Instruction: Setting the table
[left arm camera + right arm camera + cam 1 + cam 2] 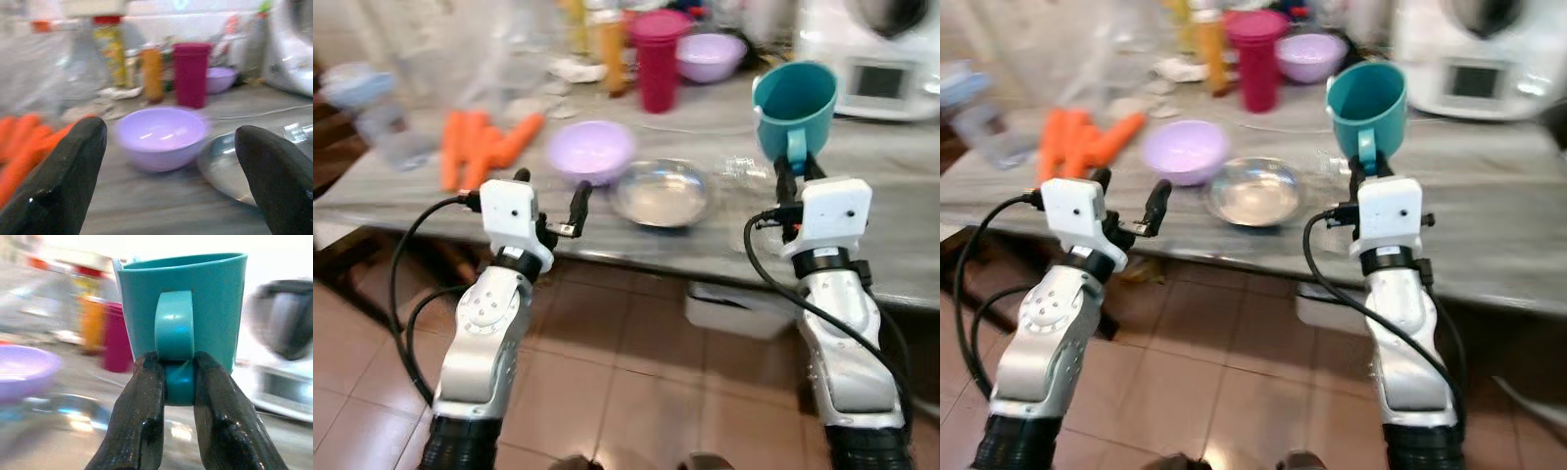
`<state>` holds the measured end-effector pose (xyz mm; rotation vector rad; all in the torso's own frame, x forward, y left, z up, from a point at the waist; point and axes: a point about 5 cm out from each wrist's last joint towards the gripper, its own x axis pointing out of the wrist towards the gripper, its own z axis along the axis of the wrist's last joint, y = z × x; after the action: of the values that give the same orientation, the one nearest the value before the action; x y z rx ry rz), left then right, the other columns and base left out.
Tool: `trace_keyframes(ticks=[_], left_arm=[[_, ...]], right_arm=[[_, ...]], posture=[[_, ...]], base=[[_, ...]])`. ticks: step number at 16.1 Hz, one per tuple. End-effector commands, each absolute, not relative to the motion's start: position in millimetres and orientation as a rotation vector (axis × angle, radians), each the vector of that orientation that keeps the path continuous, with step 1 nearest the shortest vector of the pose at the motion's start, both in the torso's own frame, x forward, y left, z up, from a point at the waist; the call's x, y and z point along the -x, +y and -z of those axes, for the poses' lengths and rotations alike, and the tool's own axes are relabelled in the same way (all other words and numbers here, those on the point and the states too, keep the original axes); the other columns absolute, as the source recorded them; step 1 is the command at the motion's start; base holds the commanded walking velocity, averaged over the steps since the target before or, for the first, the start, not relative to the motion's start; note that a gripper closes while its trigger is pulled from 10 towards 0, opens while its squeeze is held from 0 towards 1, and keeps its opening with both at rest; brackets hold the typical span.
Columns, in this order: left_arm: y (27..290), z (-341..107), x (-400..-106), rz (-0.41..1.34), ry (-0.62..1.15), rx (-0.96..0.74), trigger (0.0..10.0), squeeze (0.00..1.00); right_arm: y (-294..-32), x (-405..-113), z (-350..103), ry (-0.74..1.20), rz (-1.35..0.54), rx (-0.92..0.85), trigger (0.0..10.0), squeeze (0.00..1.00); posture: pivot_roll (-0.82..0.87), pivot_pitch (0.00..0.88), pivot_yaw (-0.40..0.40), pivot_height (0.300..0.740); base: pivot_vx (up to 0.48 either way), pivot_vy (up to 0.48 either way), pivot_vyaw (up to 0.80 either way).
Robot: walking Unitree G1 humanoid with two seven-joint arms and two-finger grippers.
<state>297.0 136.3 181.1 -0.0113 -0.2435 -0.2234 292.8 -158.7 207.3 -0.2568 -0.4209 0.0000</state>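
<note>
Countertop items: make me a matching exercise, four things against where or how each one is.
Things:
1. teal mug
2. steel bowl
3. carrots
4. magenta tumbler

States:
A. lying on the counter's left part
B. held by its handle in the right gripper
C. upright near the back, beside the far lilac bowl
D. just right of the near lilac bowl, ahead of the open left gripper

Pairs: 1-B, 2-D, 3-A, 4-C
</note>
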Motion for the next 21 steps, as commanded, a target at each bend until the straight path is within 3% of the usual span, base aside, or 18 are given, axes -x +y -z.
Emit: trace_keyframes(ticks=[1, 6, 13, 16, 21], left_arm=[[136, -183, -293, 0.233, -0.255, -0.001, 10.0, 0.0], [134, -176, -287, 0.249, -0.229, -0.01, 10.0, 0.0], [128, -173, -283, 0.291, -0.225, 0.035, 10.0, 0.0], [126, -174, -277, 0.298, -0.242, 0.059, 10.0, 0.0], [145, -155, -255, 0.28, -0.22, -0.048, 10.0, 0.0]], right_arm=[[-159, -289, -212, -0.435, -0.004, 0.253, 10.0, 0.0], [-167, -291, -215, -0.427, 0.054, 0.263, 10.0, 0.0], [-174, -291, -216, -0.41, 0.083, 0.271, 10.0, 0.0], [-173, -291, -216, -0.41, 0.073, 0.267, 10.0, 0.0], [-170, -294, -218, -0.42, 0.013, 0.246, 10.0, 0.0]], posture=[[-0.16, 0.159, 0.076, 0.74], [-0.17, 0.169, 0.067, 0.74], [-0.18, 0.176, 0.065, 0.74], [-0.18, 0.178, 0.066, 0.74], [-0.17, 0.182, 0.066, 0.74]], base=[[0.244, 0.0, 0.0], [0.242, 0.0, 0.0], [0.295, 0.0, -0.66], [0.0, 0.0, 0.0], [0.0, 0.0, 0.0]])
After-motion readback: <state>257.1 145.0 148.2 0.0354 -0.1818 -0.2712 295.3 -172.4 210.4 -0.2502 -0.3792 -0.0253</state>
